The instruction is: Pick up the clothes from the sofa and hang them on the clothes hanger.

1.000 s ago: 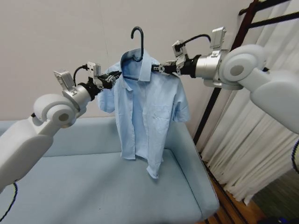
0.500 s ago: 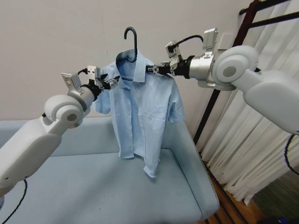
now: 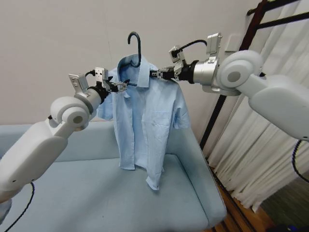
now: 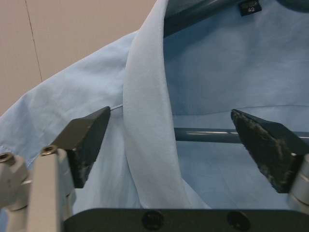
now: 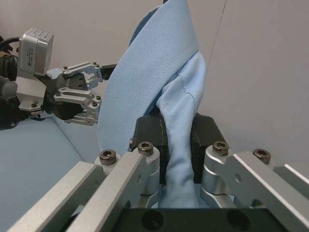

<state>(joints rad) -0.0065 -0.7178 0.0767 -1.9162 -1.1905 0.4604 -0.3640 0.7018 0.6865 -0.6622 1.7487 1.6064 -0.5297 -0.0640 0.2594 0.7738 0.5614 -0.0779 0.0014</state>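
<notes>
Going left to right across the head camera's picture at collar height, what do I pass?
First the left gripper → hanger hook → right gripper, its fingers pinching the shirt → rack.

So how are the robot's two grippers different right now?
The left gripper is open, its fingers spread either side of the shirt collar; the right gripper is shut, pinching shirt cloth. The left sits lower than the right. Both are up by the hanger.
</notes>
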